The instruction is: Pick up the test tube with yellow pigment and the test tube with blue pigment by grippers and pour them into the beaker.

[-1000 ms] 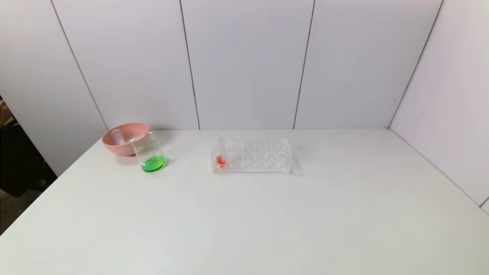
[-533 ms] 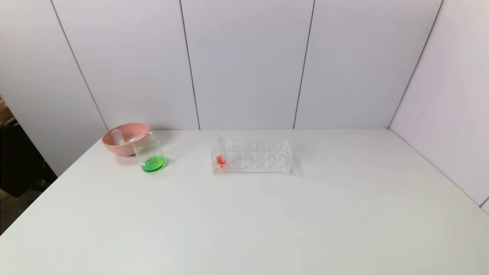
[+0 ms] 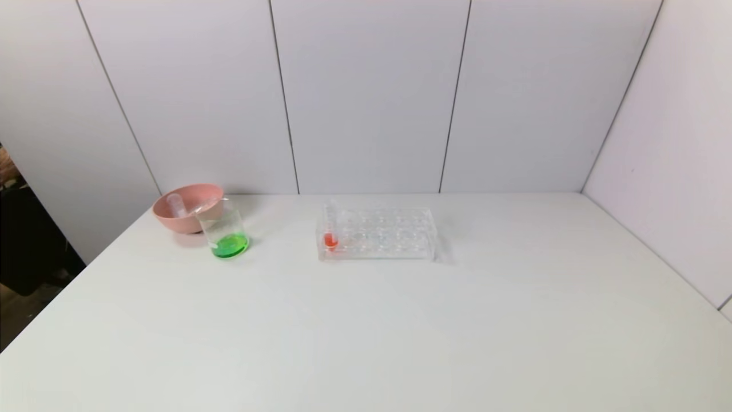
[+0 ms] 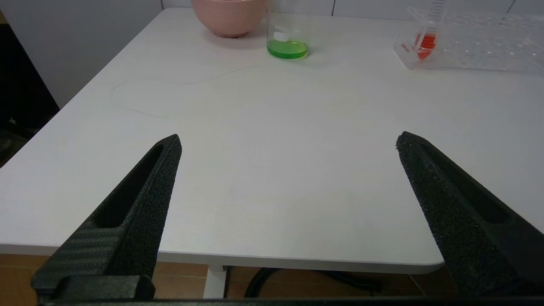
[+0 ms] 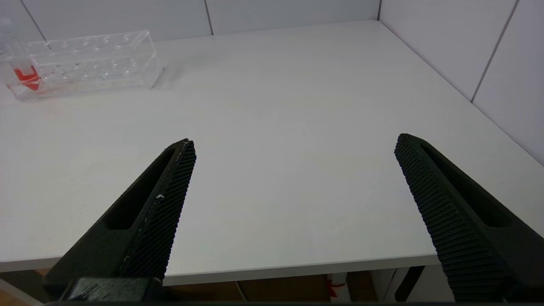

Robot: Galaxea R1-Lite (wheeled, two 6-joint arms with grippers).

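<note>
Head view shows your beaker (image 3: 224, 230) holding green liquid, far left beside the bowl (image 3: 186, 209). Your left gripper (image 4: 289, 142) and right gripper (image 5: 293, 146) both hang released, grasping nothing, at the table's (image 3: 366, 332) near edge.

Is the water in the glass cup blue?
No, the liquid at the bottom of the beaker is bright green, as the left wrist view shows plainly.

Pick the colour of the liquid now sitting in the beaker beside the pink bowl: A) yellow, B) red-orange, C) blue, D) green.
D: the beaker beside the pink bowl holds a shallow layer of bright green liquid, seen in both the head and left wrist views; the only red-orange liquid is in the tube standing in the clear rack.
</note>
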